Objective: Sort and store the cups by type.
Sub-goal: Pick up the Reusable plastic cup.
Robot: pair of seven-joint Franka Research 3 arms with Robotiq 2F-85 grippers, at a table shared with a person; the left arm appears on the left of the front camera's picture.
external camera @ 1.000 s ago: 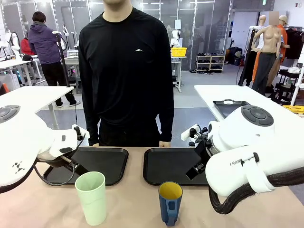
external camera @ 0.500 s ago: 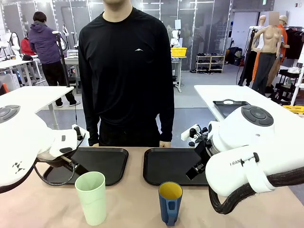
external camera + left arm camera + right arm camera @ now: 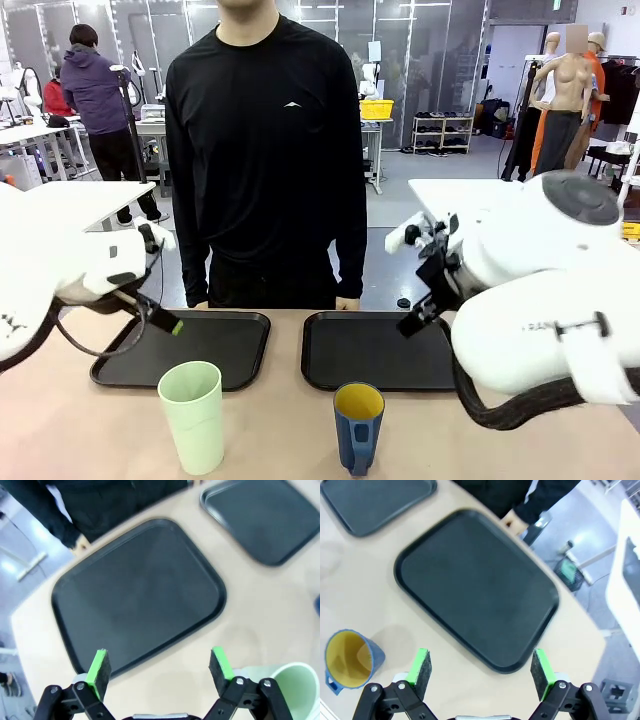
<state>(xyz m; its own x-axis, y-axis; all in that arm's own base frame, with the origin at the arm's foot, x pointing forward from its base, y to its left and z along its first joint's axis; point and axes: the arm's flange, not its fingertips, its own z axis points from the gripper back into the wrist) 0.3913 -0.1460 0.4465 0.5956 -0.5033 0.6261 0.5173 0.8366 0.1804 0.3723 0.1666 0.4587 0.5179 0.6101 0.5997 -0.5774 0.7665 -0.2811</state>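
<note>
Two cups stand at the table's near edge. The pale mint-green tumbler (image 3: 191,415) is upright in front of the left black tray (image 3: 240,335). The dark blue mug (image 3: 358,427), yellow inside, stands in front of the right black tray (image 3: 340,350). My left gripper (image 3: 170,324) hangs open above the left tray (image 3: 140,590), with the tumbler's rim (image 3: 296,690) at that view's lower right. My right gripper (image 3: 412,320) hangs open above the right tray (image 3: 475,590), and the mug (image 3: 349,661) sits off to its lower left. Neither gripper holds anything.
A person in black stands at the far side of the table, a hand (image 3: 347,302) at its edge behind the right tray. Both trays are bare. Bare tan tabletop (image 3: 280,430) lies between the two cups. Other tables stand behind.
Both arms have lifted and their grippers have risen higher above the trays. The cups have not moved.
</note>
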